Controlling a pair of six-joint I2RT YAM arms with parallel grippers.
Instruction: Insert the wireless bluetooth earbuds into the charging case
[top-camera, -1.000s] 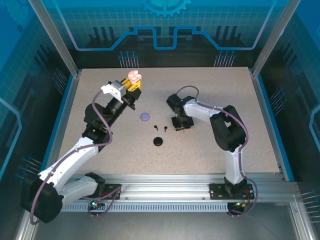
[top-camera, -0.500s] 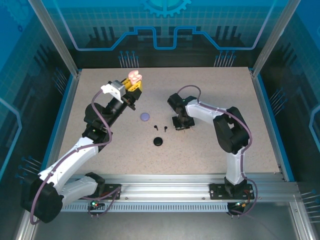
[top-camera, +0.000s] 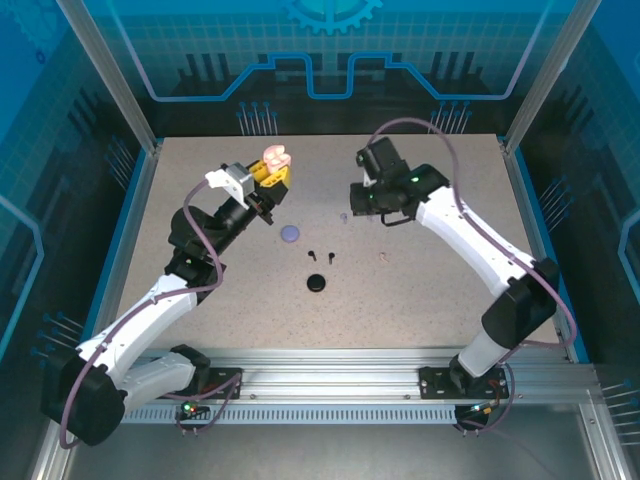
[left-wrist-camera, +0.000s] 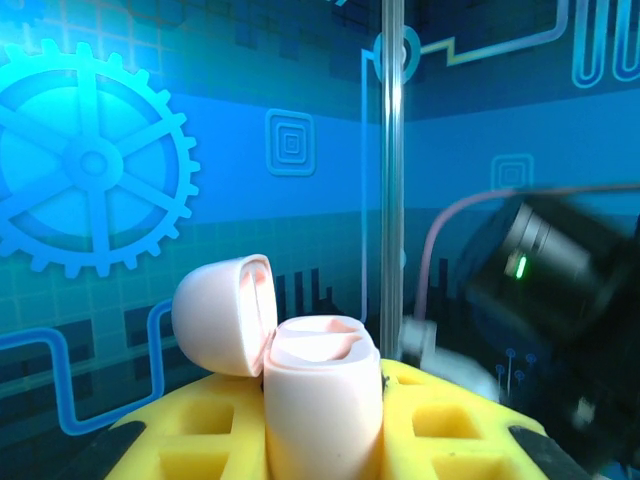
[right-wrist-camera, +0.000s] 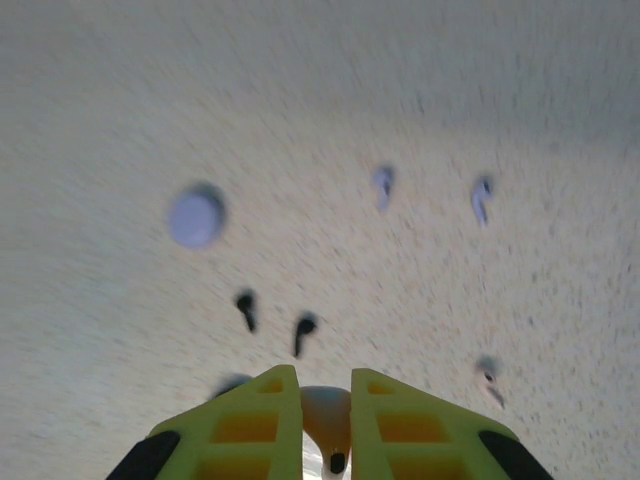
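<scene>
My left gripper (top-camera: 268, 172) is raised at the back left, shut on the pale pink charging case (top-camera: 273, 157). In the left wrist view the case (left-wrist-camera: 320, 390) stands between yellow fingers (left-wrist-camera: 180, 440) with its lid (left-wrist-camera: 222, 312) flipped open. My right gripper (top-camera: 360, 197) hovers above the table's back middle, and its yellow fingers (right-wrist-camera: 250, 420) are shut on a pale pink earbud (right-wrist-camera: 327, 415). Below it lie two black earbuds (right-wrist-camera: 245, 305) (right-wrist-camera: 303, 328), two lavender earbuds (right-wrist-camera: 383, 185) (right-wrist-camera: 481, 197) and another pale pink earbud (right-wrist-camera: 488, 375).
A closed lavender case (top-camera: 290, 233) and a closed black case (top-camera: 317, 283) lie on the speckled table (top-camera: 450, 290) near the black earbuds (top-camera: 318, 255). Metal posts and blue walls frame the table. The right arm (left-wrist-camera: 550, 270) passes blurred to the right of the pink case.
My right gripper has lifted off the table by the black earbuds and swung up and back, carrying a pale pink earbud. The left arm and the pink case have shifted slightly to the right.
</scene>
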